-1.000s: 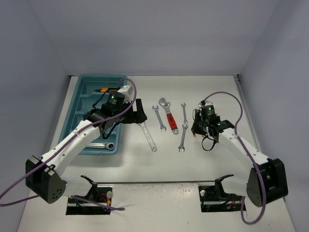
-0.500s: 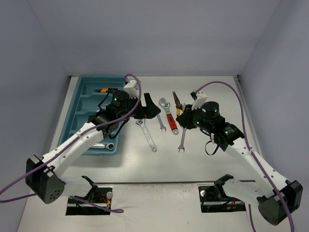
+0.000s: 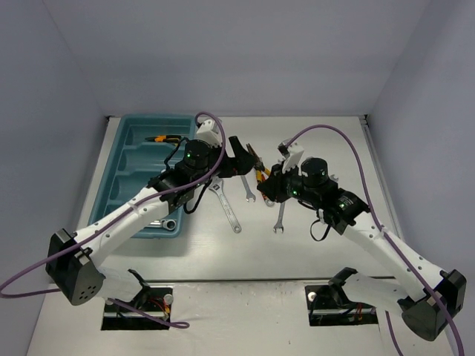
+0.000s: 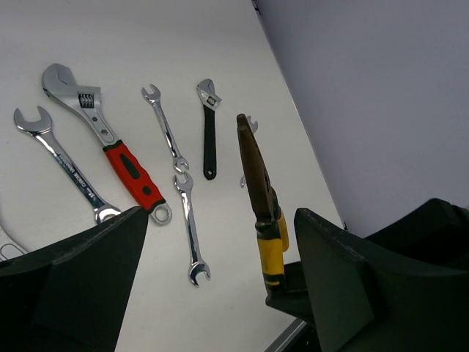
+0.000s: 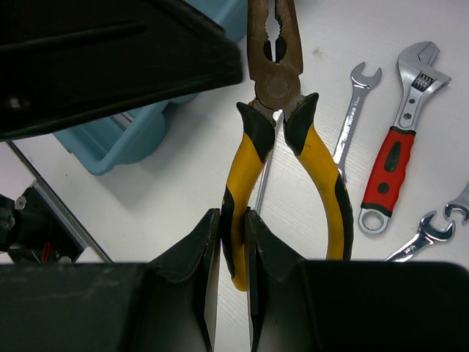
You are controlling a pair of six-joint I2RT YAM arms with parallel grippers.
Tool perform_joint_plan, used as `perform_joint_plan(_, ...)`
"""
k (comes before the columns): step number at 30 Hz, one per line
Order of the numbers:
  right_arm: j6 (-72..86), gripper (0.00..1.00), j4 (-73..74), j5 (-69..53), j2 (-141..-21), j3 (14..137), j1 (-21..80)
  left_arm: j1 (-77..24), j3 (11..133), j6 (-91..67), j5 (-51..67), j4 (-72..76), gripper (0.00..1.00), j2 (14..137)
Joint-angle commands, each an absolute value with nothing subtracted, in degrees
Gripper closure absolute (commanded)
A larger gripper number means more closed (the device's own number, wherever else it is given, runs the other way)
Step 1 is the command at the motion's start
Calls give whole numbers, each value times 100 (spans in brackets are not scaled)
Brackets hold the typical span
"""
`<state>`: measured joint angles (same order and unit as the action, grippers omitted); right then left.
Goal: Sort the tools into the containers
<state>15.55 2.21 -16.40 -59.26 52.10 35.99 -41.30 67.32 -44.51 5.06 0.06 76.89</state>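
We find the yellow-handled pliers (image 5: 282, 110) off the table (image 3: 312, 252), held in the air between the two arms, just right of the teal-blue tray (image 3: 122, 159) and not in any of its compartments. The right gripper (image 5: 233, 220) is pressed together on one of the two yellow handles, the one on the left in its wrist view; the other handle hangs free and the dark nose points away from the gripper. The left gripper (image 4: 220, 214) is spread wide. In its wrist view the pliers stand between its two black fingers (image 4: 88, 271), nearer the right-hand one, and touch neither. Under the pliers, flat on the table, we note a red-handled adjustable wrench (image 4: 110, 150) with a silver open-end wrench (image 4: 66, 165) just beside it. Two slim combination wrenches (image 4: 165, 136) lie end to end beyond, and a black adjustable wrench (image 4: 209, 132) lies next to them. In the top view a longer silver wrench (image 3: 226, 208) lies on the table close to the tray's right wall. The tray sits at the left of the table. An orange-and-black tool (image 3: 165, 138) lies in its far compartment, and a ring-ended wrench (image 3: 167, 222) shows at its near end, partly hidden by the left arm; we cannot tell which compartment holds it.
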Motion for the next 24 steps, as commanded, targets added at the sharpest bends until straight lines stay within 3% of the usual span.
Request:
perform_joint_plan(1, 1394, 100, -595, -1681, -5963, 5629, 3715, -4160, 7192, -4690, 375, 578, 22, 7820)
perform_joint_plan(24, 1404, 100, -811, -1666, -6122, 5643, 3786, -4166, 7471, -4753, 833, 686, 58, 8260)
